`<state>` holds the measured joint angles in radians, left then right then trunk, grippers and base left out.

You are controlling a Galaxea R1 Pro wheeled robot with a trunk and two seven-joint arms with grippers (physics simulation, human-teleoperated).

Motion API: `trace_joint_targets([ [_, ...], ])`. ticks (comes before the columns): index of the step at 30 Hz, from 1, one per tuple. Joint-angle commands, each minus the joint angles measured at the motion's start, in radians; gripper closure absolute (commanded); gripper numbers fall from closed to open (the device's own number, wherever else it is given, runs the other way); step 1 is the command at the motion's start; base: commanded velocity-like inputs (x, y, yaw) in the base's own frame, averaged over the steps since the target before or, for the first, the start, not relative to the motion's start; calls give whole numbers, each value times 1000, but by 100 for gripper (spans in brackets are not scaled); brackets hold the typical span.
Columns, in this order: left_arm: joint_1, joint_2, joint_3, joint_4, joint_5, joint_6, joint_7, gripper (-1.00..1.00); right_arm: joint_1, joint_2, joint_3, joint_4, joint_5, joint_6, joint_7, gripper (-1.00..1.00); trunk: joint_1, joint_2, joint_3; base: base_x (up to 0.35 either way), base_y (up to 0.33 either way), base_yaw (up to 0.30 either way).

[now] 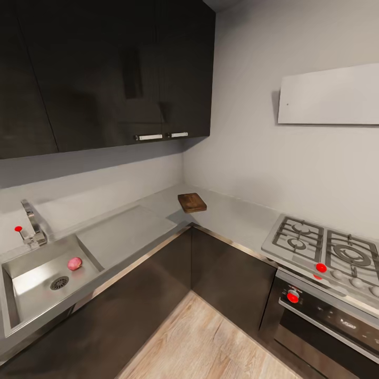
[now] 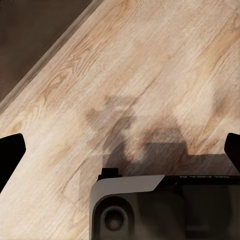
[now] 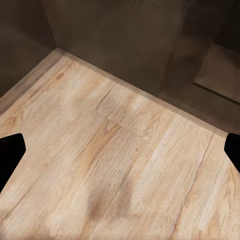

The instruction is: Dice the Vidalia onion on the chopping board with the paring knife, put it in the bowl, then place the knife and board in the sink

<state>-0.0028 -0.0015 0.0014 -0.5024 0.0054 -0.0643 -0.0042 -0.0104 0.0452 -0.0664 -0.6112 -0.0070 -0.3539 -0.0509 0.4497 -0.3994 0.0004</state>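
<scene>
The Vidalia onion (image 1: 75,263), a small pinkish-red lump, lies in the steel sink (image 1: 31,295) near the round drain, at the left in the head view. The dark brown chopping board (image 1: 192,202) rests in the corner of the grey countertop (image 1: 231,216). The paring knife and the bowl are out of view. My left gripper (image 2: 120,150) hangs open over the wooden floor, its dark fingertips (image 2: 11,150) far apart with nothing between them. My right gripper (image 3: 120,150) is likewise open above the floor, close to the dark cabinet fronts.
A chrome tap (image 1: 32,223) with a red-knobbed lever (image 1: 19,229) stands behind the sink, beside a flat drainboard (image 1: 123,231). A gas hob (image 1: 326,250) and an oven with red knobs (image 1: 292,297) stand at the right. Dark wall cabinets (image 1: 105,73) hang above. Wooden floor (image 1: 205,342) lies between the cabinet runs.
</scene>
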Motion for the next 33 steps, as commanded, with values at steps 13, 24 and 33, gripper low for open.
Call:
trace_joint_targets([
  [13, 0, 0, 0, 0, 0, -3, 0, -100, 0, 1, -3, 1, 0, -3, 0, -100, 0, -1, 0, 0, 0, 0],
  [24, 0, 14, -2, -53, 1, -2, -1, -100, 0, 0, -3, 1, 0, -5, 0, -100, 0, -1, 0, 0, 0, 0],
  [33, 68, 28, -6, -361, 4, 6, -1, -100, 0, 0, -3, 1, 0, -5, 0, -100, 0, -1, 0, 0, 0, 0],
])
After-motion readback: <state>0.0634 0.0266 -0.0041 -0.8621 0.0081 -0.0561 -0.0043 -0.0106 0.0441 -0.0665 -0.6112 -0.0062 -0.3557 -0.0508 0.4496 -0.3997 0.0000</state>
